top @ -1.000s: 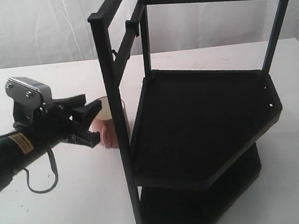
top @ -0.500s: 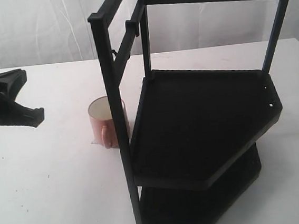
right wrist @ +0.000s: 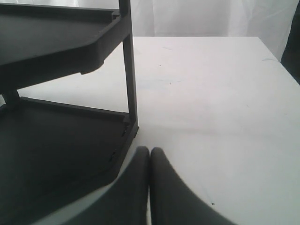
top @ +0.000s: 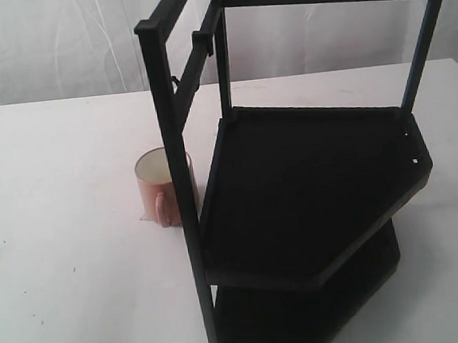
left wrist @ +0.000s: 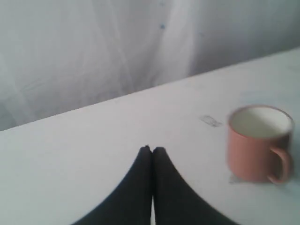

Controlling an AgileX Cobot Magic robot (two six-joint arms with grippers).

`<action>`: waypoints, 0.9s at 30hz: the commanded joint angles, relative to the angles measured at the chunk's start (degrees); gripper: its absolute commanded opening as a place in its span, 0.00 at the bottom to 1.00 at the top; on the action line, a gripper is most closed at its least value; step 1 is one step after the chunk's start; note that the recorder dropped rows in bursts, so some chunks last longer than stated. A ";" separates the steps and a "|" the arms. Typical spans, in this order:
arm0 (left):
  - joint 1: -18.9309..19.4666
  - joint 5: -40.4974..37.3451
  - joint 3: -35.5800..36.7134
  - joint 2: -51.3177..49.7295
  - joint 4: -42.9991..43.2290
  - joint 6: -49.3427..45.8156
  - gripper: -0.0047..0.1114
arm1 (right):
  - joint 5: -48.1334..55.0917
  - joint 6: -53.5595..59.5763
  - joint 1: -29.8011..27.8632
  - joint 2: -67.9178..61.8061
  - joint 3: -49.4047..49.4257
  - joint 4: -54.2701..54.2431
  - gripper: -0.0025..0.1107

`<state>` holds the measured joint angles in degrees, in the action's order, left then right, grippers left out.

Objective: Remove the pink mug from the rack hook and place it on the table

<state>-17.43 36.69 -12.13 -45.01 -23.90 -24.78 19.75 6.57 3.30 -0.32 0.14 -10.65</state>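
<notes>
Both hands are pressed shut with nothing between their smooth, tapered black fingers. The left hand (left wrist: 151,151) hangs over bare surface, well apart from the mug, and the right hand (right wrist: 149,151) sits near the rack's lower corner. The surface (top: 79,299) is wide, flat and matte white with faint specks. On it stands the rack (top: 312,188), a black frame of square bars with two angular, rimmed shelves. Its thin black hook (top: 175,82) juts from a side rail, bare. The pink mug (top: 156,191), salmon ceramic with a cream-white inside and a loop handle, stands upright on the surface just beside the rack's front post (top: 164,105).
</notes>
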 commanded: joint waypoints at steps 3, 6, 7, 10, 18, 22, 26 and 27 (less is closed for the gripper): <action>-0.16 2.80 2.46 5.75 46.44 37.53 0.04 | -0.51 0.01 0.09 0.32 -0.14 0.02 0.02; -0.16 7.48 2.46 7.24 59.88 42.09 0.04 | -0.51 0.01 0.09 0.32 -0.14 0.02 0.02; -0.16 8.72 2.46 7.73 62.84 41.93 0.04 | -0.51 0.01 0.09 0.32 -0.14 0.02 0.02; -0.16 12.06 2.46 7.74 67.98 41.96 0.04 | -0.51 0.01 0.09 0.32 -0.14 0.02 0.02; 0.00 10.52 2.46 7.74 67.94 41.96 0.04 | -0.51 0.01 0.09 0.32 -0.14 0.02 0.02; -0.60 -2.02 2.46 7.74 64.85 41.36 0.04 | -0.51 0.01 0.09 0.32 -0.14 0.02 0.02; -0.31 -17.55 2.46 10.89 67.19 48.98 0.04 | -0.51 0.01 0.09 0.32 -0.14 0.02 0.02; 0.11 -20.36 2.46 12.73 67.90 51.47 0.04 | -0.51 0.01 0.09 0.32 -0.14 0.02 0.02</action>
<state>-17.53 25.90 -9.91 -36.16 42.46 20.41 19.75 6.57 3.30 -0.32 0.14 -10.65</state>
